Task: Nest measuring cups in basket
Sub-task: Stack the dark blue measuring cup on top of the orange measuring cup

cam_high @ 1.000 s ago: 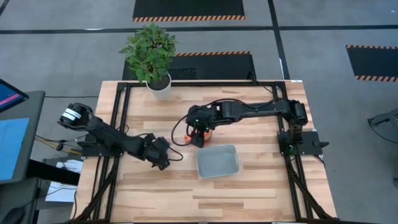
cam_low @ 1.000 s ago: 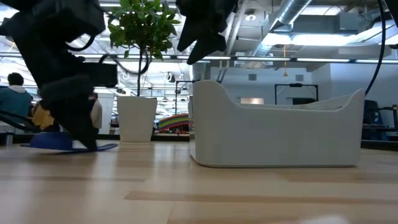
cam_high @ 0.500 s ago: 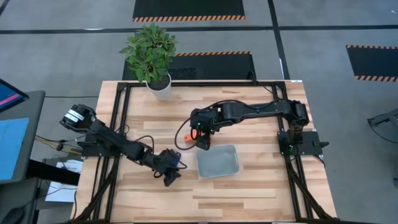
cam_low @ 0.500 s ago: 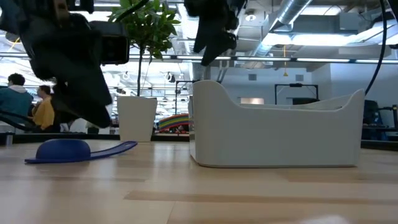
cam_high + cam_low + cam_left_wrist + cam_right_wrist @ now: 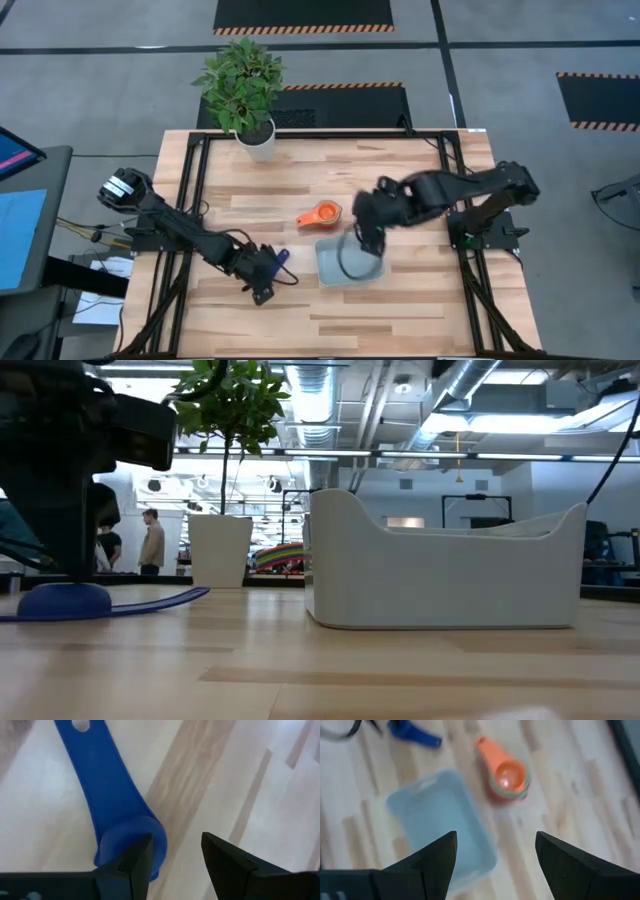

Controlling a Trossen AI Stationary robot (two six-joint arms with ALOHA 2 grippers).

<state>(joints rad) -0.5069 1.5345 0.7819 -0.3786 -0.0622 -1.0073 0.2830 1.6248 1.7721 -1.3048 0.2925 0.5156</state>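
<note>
Left pincer: the left gripper (image 5: 172,855) is sitting low over the dark blue cup (image 5: 127,842), near the front left of the table (image 5: 420,310). Its fingers are standing open. One finger is right at the cup's bowl, the other is over bare wood. It is not holding anything.

Right pincer: the right gripper (image 5: 492,855) is hanging over the basket (image 5: 350,262) with its fingers wide apart and nothing in them.

Dark blue cup: it is lying upside down on the wood, well apart from the basket, on its left.

Stacked cups: an orange cup (image 5: 322,214) is sitting on top of a small stack, just behind the basket. Green and red rims are peeking out under it in the right wrist view.

Basket: it is looking empty inside.

How far along: some cups are nesting in each other, but none are in the basket. I think most of the job is waiting.

Room to move: bare wood is lying all around the blue cup. The plant pot (image 5: 256,142) is far back. The basket's tall wall is the edge to lift over.
</note>
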